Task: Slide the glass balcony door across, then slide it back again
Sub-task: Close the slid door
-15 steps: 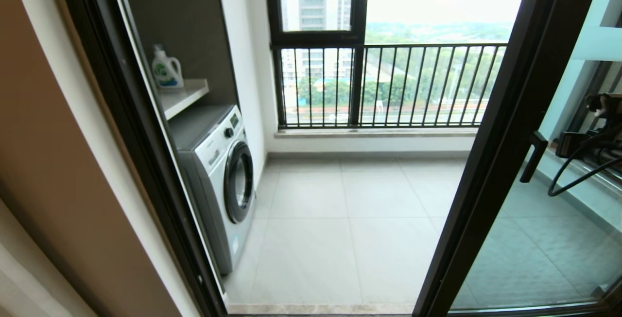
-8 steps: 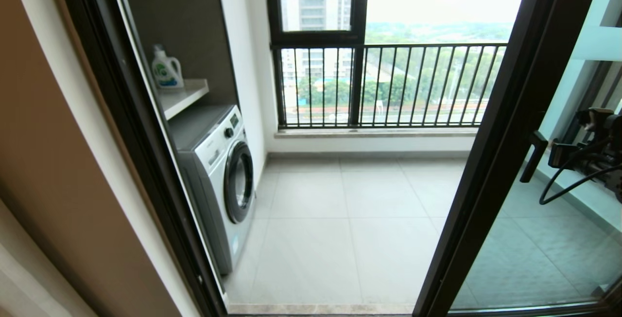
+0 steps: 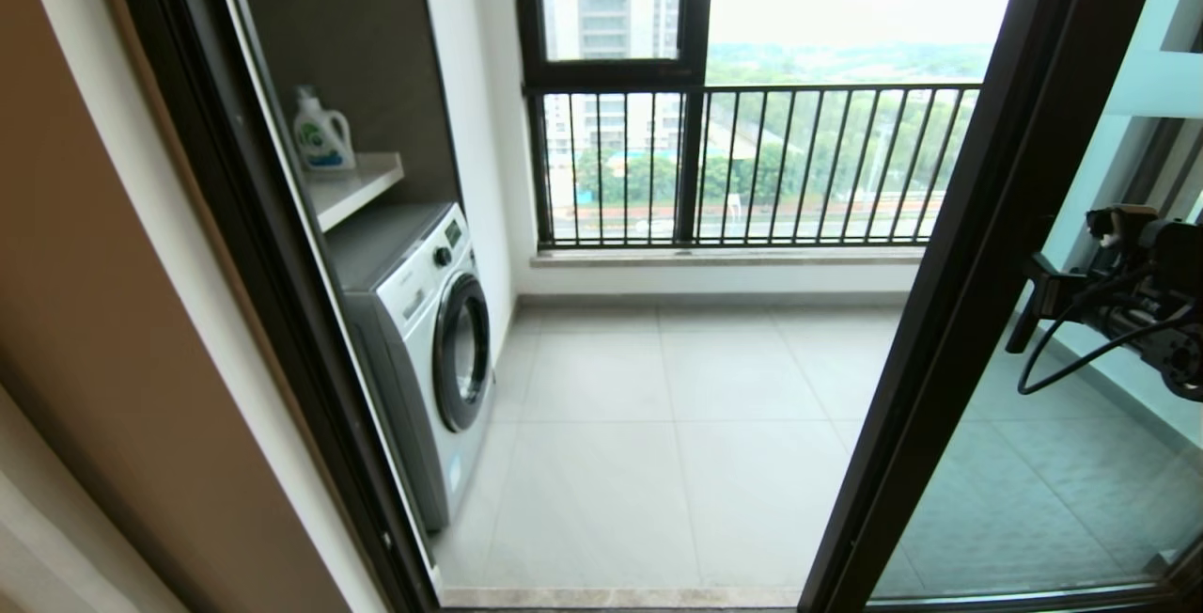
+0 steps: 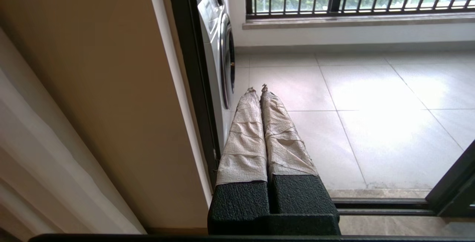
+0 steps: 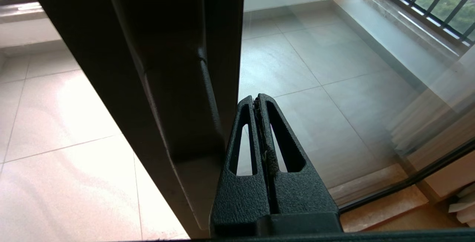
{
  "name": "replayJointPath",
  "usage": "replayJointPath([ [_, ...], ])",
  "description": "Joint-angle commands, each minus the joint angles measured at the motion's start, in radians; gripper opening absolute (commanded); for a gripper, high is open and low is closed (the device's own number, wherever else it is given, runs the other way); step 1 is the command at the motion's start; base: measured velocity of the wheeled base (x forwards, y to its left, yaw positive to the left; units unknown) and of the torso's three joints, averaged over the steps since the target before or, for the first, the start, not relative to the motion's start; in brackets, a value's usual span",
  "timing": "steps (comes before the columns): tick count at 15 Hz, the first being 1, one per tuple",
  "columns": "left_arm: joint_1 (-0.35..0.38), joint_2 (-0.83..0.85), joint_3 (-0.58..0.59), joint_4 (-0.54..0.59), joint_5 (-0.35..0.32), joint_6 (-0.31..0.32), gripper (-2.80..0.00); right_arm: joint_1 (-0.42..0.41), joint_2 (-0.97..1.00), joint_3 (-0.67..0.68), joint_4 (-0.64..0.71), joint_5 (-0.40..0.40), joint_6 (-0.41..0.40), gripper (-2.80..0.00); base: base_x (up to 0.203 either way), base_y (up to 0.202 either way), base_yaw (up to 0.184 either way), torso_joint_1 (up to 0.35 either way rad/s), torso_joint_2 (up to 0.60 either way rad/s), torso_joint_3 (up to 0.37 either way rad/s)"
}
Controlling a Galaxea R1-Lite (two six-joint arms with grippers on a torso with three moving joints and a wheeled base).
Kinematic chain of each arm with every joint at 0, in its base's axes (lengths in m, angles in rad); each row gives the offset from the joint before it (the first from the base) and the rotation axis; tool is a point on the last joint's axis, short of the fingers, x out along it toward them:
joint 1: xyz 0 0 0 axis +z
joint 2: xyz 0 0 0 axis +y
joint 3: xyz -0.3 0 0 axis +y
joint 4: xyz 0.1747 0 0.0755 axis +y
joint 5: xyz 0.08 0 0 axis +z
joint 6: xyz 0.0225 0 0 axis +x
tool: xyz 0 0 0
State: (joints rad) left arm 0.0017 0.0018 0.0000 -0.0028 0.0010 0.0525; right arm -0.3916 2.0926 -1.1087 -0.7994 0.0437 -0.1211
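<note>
your right gripper, fingers together, sits just beside the door stile near its handle; door stands at right, doorway open; left gripper closed, parked low

We see a dark brown door frame, a white washing machine with a dark round window, pale grey floor tiles, black railing bars, and a tan wall.

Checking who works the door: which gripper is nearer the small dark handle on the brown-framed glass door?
Right. The right gripper sits shut against the stile beside the small dark handle; the left gripper hangs by the doorway's far jamb.
</note>
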Motion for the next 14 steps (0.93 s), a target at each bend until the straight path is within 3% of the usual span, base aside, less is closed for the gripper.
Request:
replayJointPath([
  [1,0.001,0.001,0.0,0.0,0.001,0.0,-2.8,0.016,0.001,0.004,-0.005,0.001,0.0,-2.8,0.0,0.0,0.0,0.0,0.0,0.0],
  [14,0.001,0.001,0.0,0.0,0.0,0.001,-2.8,0.093,-0.025,0.048,-0.041,-0.004,0.0,-2.8,0.0,0.0,0.0,0.0,0.0,0.0],
])
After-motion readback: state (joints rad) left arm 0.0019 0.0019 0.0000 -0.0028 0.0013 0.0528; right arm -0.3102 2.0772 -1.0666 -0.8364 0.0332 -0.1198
